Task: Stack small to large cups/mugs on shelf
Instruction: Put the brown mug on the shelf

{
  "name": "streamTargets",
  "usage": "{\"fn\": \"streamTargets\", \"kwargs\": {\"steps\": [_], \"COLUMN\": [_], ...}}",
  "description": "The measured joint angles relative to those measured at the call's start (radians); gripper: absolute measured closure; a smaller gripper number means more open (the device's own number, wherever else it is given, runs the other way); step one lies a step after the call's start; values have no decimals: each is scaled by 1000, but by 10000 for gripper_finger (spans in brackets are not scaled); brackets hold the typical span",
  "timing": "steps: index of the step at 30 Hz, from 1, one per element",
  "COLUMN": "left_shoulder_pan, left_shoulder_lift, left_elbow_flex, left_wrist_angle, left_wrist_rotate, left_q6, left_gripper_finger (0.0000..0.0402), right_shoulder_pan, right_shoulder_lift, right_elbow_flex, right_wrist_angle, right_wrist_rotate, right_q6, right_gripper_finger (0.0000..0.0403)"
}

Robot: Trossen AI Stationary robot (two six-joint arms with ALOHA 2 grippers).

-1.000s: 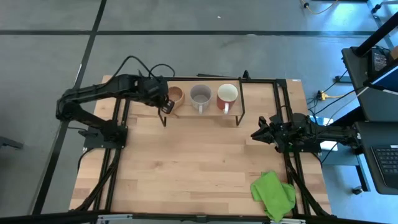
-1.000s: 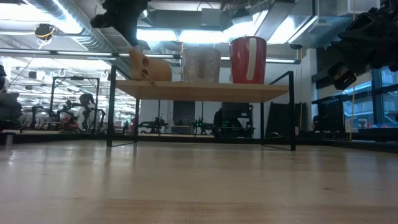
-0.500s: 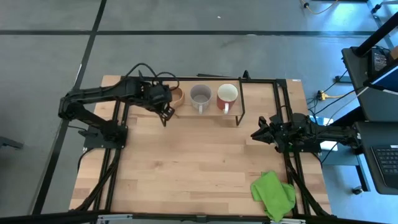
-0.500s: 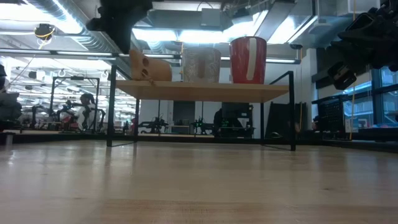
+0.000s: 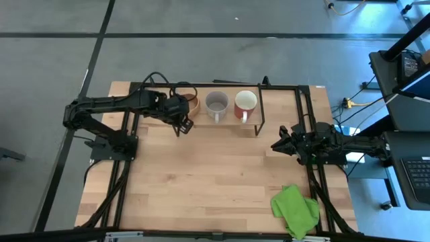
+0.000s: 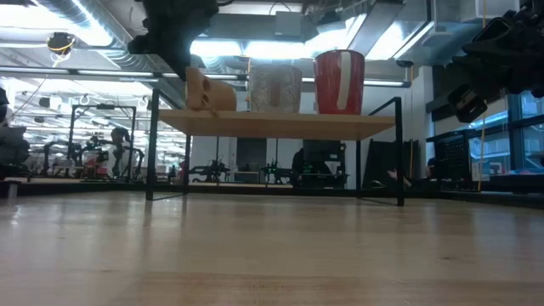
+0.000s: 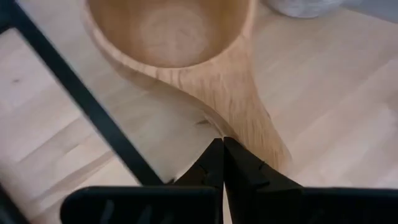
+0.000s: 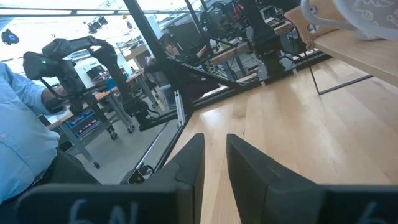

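Three cups stand in a row on the low shelf [image 5: 228,124] [image 6: 280,125]: the tan wooden cup [image 5: 193,102] [image 6: 212,92], the grey mug [image 5: 216,103] [image 6: 274,87], then the red mug [image 5: 246,101] [image 6: 338,82]. Each rests on its base. My left gripper [image 5: 183,124] [image 7: 222,146] is shut at the wooden cup's handle, over the shelf's left near corner. My right gripper [image 5: 278,144] [image 8: 215,155] waits open near the table's right edge, away from the shelf. My left gripper has its shut fingertips [image 7: 217,149] against the side of the wooden cup's long flat handle [image 7: 239,118], about midway along it. The fingers slant down from above. The cup stands upright on the shelf board, its bowl [image 7: 168,31] beyond the fingertips.
A green cloth [image 5: 295,208] lies at the table's near right corner. The shelf's black leg frame [image 7: 87,106] runs close beside my left fingers. Bare tabletop [image 5: 201,175] stretches in front of the shelf. A person in a blue sleeve [image 8: 18,130] is beyond the table.
My left gripper has moved a little toward the table's near edge and to the right along the wooden cup's handle, staying shut. The wooden cup has shifted slightly along the shelf toward the grey mug.
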Motion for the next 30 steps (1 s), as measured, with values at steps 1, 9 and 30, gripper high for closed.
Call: {"fn": "streamTargets", "kwargs": {"steps": [1, 9, 30], "left_shoulder_pan": [-2, -15, -15], "left_shoulder_lift": [0, 0, 0], "left_elbow_flex": [0, 0, 0], "left_wrist_angle": [9, 16, 23], "left_wrist_rotate": [7, 10, -17], "left_q6": [0, 0, 27], "left_gripper_finger": [401, 401, 401], "right_shoulder_pan": [0, 0, 0], "right_shoulder_lift": [0, 0, 0], "right_elbow_flex": [0, 0, 0], "right_wrist_angle": [0, 0, 0], "right_wrist_rotate": [0, 0, 0], "right_q6": [-1, 0, 0], "right_gripper_finger": [334, 334, 334]}}
